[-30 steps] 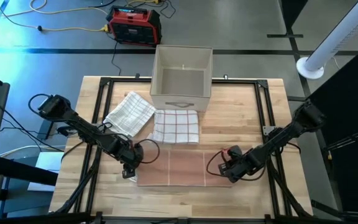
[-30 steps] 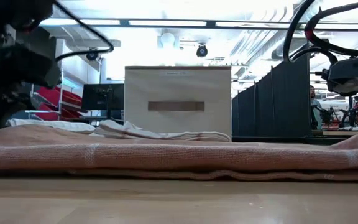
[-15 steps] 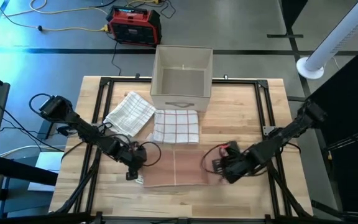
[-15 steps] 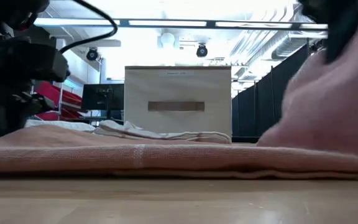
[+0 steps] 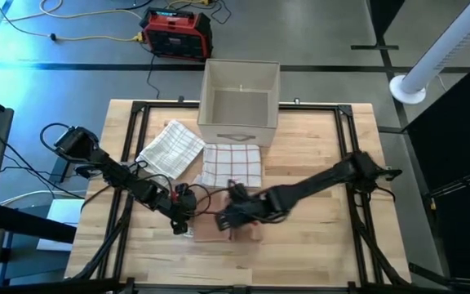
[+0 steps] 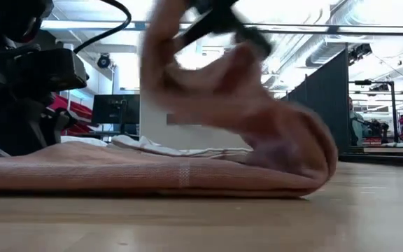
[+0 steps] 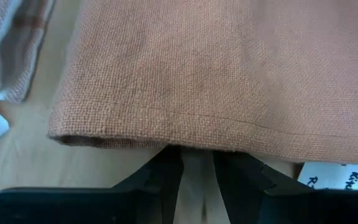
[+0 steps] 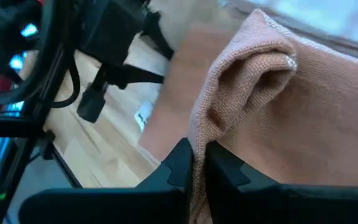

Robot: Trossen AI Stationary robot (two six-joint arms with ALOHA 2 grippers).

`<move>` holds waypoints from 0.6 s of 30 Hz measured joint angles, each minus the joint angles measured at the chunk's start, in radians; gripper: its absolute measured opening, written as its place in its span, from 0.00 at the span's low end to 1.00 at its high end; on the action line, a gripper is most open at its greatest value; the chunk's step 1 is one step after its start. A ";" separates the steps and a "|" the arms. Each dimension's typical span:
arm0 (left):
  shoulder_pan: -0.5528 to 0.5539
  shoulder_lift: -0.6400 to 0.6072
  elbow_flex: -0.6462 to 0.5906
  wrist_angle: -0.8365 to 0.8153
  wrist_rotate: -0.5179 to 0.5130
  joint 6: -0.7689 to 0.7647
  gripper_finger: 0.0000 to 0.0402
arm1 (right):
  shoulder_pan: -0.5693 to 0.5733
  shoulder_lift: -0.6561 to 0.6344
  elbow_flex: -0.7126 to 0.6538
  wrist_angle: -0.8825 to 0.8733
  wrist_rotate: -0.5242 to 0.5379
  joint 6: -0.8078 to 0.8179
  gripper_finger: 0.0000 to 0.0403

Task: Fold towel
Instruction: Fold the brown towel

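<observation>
A salmon-brown towel lies near the table's front edge. Its lower layer is flat on the wood and its right end is raised and arched over toward the left. My right gripper is shut on that raised end above the towel's middle. My left gripper sits at the towel's left edge, its fingers close together at the hem. My left gripper meets the towel's left hem steeply, from above; the hem lies over its fingertips, and that edge stays flat on the table. My right gripper pinches a bunched fold of the towel's end between its two fingers. The cloth is lifted clear there and drapes slack down to the folded bend on the table.
A white checked towel and a red-grid towel lie behind the salmon one. A beige open box stands at the far middle. A small white label lies beside the towel's left edge. Bare wood shows on the right.
My right gripper has gone from the towel's right end up and toward the table's left edge, carrying that end with it. The towel's right half has lifted and folded over the left half, which has stayed flat on the table.
</observation>
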 joint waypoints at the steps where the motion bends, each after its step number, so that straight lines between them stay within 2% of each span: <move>1: 0.000 0.000 -0.001 0.001 -0.002 0.003 0.23 | -0.012 0.030 0.028 0.015 -0.017 -0.028 0.03; 6: 0.001 -0.001 -0.002 0.002 -0.011 -0.008 0.23 | -0.053 0.119 0.144 0.057 -0.063 -0.097 0.03; 12: -0.005 -0.001 -0.003 0.002 -0.016 -0.021 0.23 | -0.072 0.172 0.185 0.077 -0.136 -0.106 0.06; 18: -0.005 -0.016 -0.003 -0.006 -0.019 -0.027 0.23 | -0.073 0.172 0.187 0.078 -0.151 -0.116 0.31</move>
